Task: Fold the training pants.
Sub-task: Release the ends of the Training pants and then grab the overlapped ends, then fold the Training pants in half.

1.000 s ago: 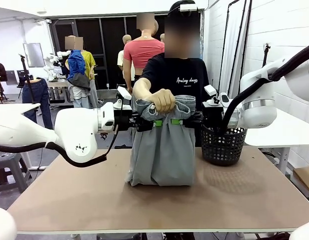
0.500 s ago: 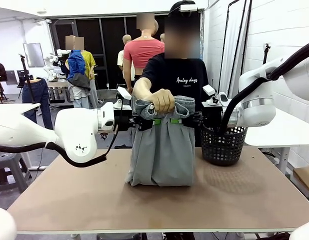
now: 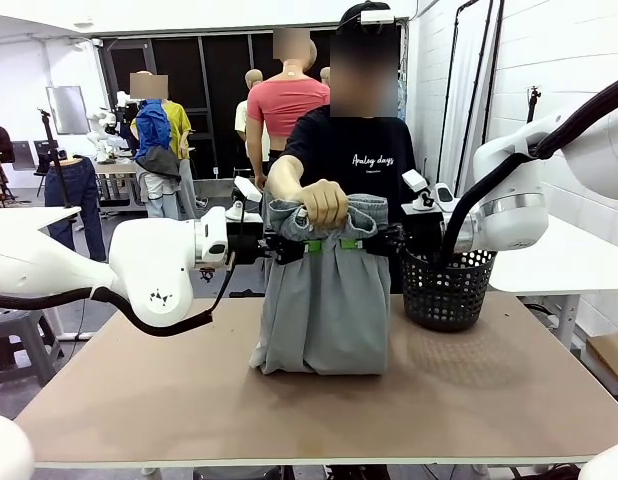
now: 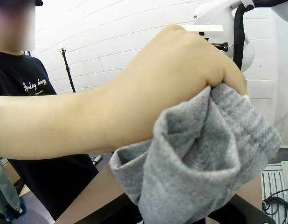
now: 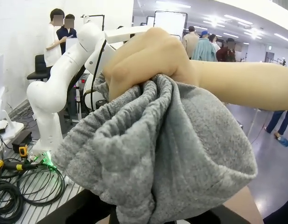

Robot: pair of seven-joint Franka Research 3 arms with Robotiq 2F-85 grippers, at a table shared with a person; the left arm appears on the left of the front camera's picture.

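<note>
**Handover of the training pants (image 3: 324, 310).** The person's hand (image 3: 323, 202) bunches the waistband at its middle and holds it up. The legs therefore hang straight, hems resting on the table (image 3: 139, 400), and an edge is offered to each side. The left claw (image 3: 312, 244) and right claw (image 3: 353, 243) are pressed together, apparently pinching the waistband just below the hand, though cloth hides the fingertips.

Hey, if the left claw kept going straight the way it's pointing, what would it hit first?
The light grey jersey training pants: the left claw is shut on their gathered waistband, so that bunched fabric lies directly ahead. The person's fist grips the waistband just above that line, though depth is hard to judge.
</note>
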